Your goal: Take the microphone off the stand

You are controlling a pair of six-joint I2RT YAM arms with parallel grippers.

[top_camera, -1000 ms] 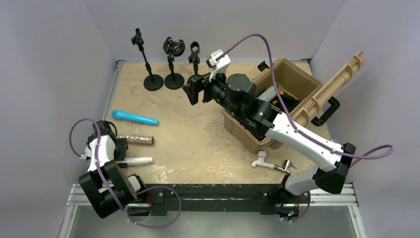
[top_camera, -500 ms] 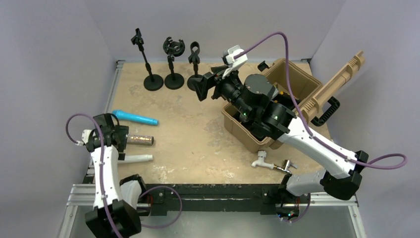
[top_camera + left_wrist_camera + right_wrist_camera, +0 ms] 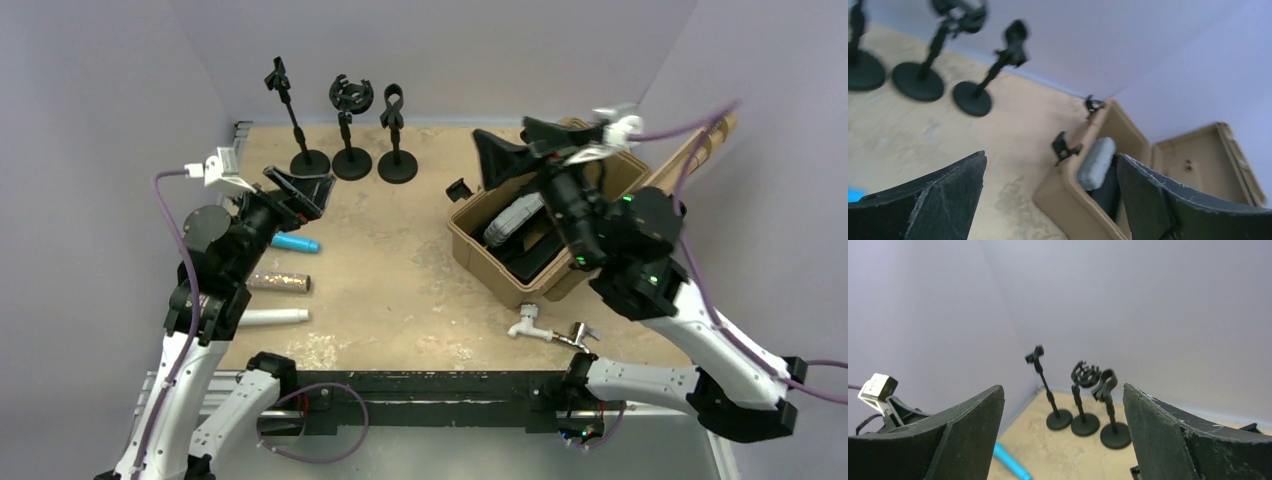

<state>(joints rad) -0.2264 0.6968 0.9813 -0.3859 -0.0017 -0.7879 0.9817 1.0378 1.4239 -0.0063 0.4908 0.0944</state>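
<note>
Three black microphone stands stand at the back: left [image 3: 309, 165], middle [image 3: 351, 163], right [image 3: 397, 166]. All their clips are empty. They also show in the left wrist view [image 3: 923, 75] and the right wrist view [image 3: 1082, 400]. A blue microphone [image 3: 297, 243], a glittery one [image 3: 280, 283] and a white one [image 3: 272, 318] lie on the table at the left. My left gripper [image 3: 305, 192] is open and empty, raised above the blue microphone. My right gripper [image 3: 505, 145] is open and empty, raised over the case. The blue microphone also shows in the right wrist view [image 3: 1010, 462].
An open tan case [image 3: 470, 235] stands at the right with its lid [image 3: 690, 170] swung back and a grey item [image 3: 510, 215] inside; it shows in the left wrist view [image 3: 1068, 195]. A white tap-like part [image 3: 528, 325] and a metal piece [image 3: 580, 335] lie near the front edge.
The left arm has risen from the near-left corner and reached toward the back. The right gripper has swung right, away from the stands, to above the case. Both stay open.
</note>
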